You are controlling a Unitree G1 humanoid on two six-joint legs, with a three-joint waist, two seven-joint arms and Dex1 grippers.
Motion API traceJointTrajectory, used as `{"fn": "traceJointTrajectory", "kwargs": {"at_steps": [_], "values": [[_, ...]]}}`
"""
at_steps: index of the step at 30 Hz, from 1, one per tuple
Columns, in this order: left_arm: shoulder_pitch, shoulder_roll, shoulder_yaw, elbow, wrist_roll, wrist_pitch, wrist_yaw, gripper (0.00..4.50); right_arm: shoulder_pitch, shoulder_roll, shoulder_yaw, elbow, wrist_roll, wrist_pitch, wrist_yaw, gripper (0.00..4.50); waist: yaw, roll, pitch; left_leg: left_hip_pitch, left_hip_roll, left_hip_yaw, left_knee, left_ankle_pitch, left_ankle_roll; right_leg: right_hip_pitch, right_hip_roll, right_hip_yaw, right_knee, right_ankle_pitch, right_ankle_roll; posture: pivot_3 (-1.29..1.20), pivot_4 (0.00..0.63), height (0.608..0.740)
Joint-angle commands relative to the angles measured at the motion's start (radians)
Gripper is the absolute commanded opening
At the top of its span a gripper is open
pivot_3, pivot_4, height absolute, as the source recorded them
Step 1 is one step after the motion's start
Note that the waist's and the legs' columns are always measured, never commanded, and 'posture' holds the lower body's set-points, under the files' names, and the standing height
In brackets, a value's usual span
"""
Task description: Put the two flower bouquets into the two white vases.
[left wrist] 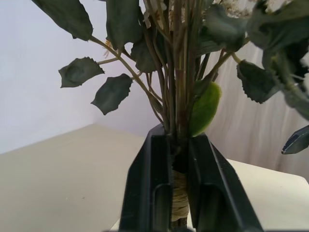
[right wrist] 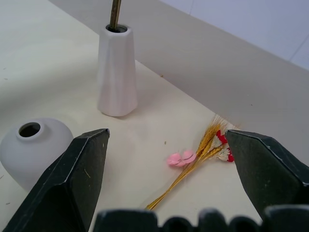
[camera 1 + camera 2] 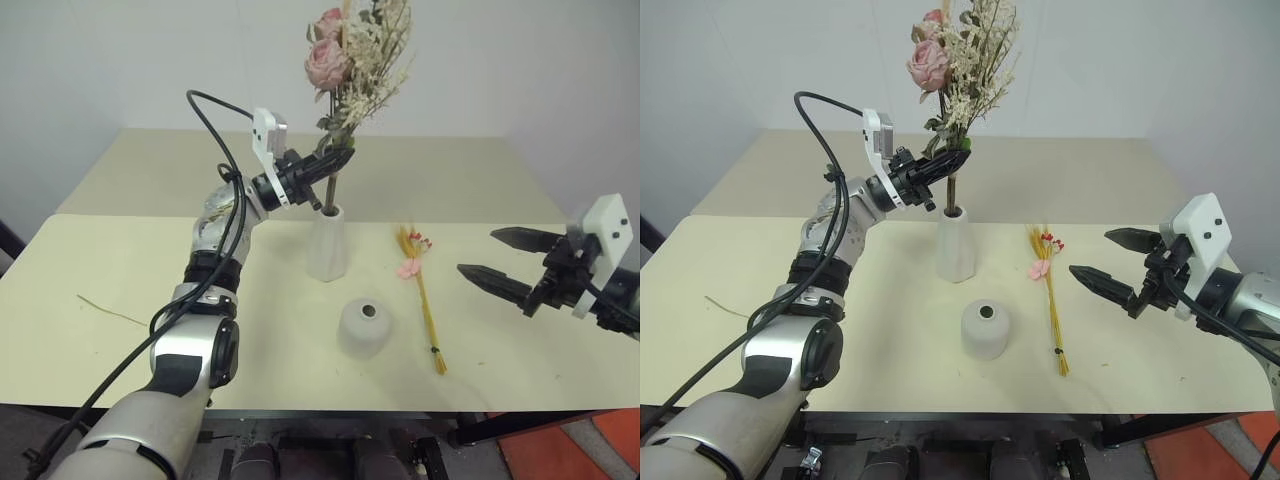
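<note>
Our left hand is pinched on the stems of the bushy bouquet, just under the leaves, with its fingers tight on the string-wrapped part. We hold it straight up so the stems drop into the small mouth of the tall vase. The stems are already in the neck, though we cannot tell how deep they go.

Our right hand is wide open with nothing in it. It waits at 3 o'clock from the tall vase, ready for the next bunch.

The slim bouquet lies flat on the counter, between the vases and our right hand, at about 3 o'clock from the short vase. The short vase sits at 6 o'clock from the tall one, near it, and its hole looks empty. We think that hole is for the slim bunch.
</note>
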Motion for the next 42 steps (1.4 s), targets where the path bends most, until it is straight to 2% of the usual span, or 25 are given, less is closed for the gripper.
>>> {"fn": "traceJointTrajectory", "kwargs": {"at_steps": [1,5,9,18,24,27,30,34,39,42], "values": [[-0.005,0.02,-0.003,-0.022,-0.006,0.02,-0.011,1.74,-0.012,-0.015,-0.025,-0.007,-0.01,-0.03,0.001,4.5,-0.001,0.0,0.0,0.0,0.0,0.0,0.0,0.0,0.0,0.0,0.0,0.0,0.0,0.0,0.0,0.0,0.15,0.74],[0.022,0.048,-0.003,-0.075,-0.018,0.058,-0.033,3.11,-0.012,-0.013,-0.018,-0.007,-0.017,-0.033,0.005,4.5,-0.002,0.0,0.0,0.0,0.0,0.0,0.0,0.0,0.0,0.0,0.0,0.0,0.0,0.0,0.0,0.0,0.15,0.74],[0.114,0.129,-0.013,-0.228,-0.045,0.16,-0.087,4.48,-0.013,-0.013,-0.011,-0.004,-0.023,-0.036,0.01,4.5,-0.005,0.0,0.0,0.0,0.0,0.0,0.0,0.0,0.0,0.0,0.0,0.0,0.001,0.0,0.0,0.0,0.15,0.74],[0.472,0.433,-0.015,-0.692,-0.151,0.387,-0.237,4.48,0.007,-0.008,-0.003,0.001,-0.035,-0.043,0.028,4.5,-0.007,0.0,0.0,0.001,0.001,0.0,-0.001,0.0,0.0,-0.001,0.0,0.0,0.002,0.0,-0.001,0.0,0.15,0.74],[0.574,0.586,-0.028,-0.819,-0.196,0.424,-0.344,4.48,-0.025,-0.019,0.064,0.039,-0.054,-0.016,0.019,4.5,0.004,0.0,0.0,0.001,0.002,0.0,0.0,0.0,0.0,0.0,0.0,-0.001,0.001,-0.002,-0.003,0.0,0.15,0.74],[0.586,0.637,-0.047,-0.841,-0.188,0.381,-0.415,4.48,-0.083,-0.025,0.157,0.078,-0.053,0.121,-0.049,4.5,0.0,0.0,0.0,0.001,0.002,0.001,0.0,0.0,0.0,0.0,0.0,-0.001,0.001,-0.003,-0.005,0.0,0.15,0.74],[0.575,0.655,-0.061,-0.83,-0.178,0.353,-0.444,4.48,-0.187,-0.023,0.265,0.134,-0.066,0.296,-0.13,4.5,-0.004,0.0,0.0,0.002,0.002,0.001,0.0,0.0,0.0,-0.001,0.0,-0.001,0.002,-0.004,-0.007,0.0,0.15,0.74],[0.543,0.645,-0.068,-0.809,-0.18,0.343,-0.443,4.48,-0.406,0.064,0.43,0.281,-0.127,0.536,-0.255,4.5,-0.014,0.0,0.0,0.001,0.002,0.001,0.0,0.0,0.0,-0.002,0.0,0.0,0.003,-0.003,-0.01,0.0,0.15,0.74],[0.539,0.632,-0.075,-0.814,-0.184,0.33,-0.442,4.48,-0.532,0.138,0.571,0.454,-0.182,0.599,-0.245,4.5,-0.014,0.0,0.0,-0.001,0.002,0.001,-0.002,0.0,0.001,-0.003,0.001,0.0,0.002,-0.002,-0.005,0.0,0.15,0.74],[0.542,0.622,-0.076,-0.817,-0.183,0.326,-0.432,4.48,-0.598,0.191,0.66,0.608,-0.261,0.546,-0.254,4.5,-0.012,0.0,0.0,-0.005,0.002,0.001,-0.002,-0.001,0.001,-0.007,0.0,-0.001,0.001,0.0,-0.007,0.0,0.15,0.74]]}}
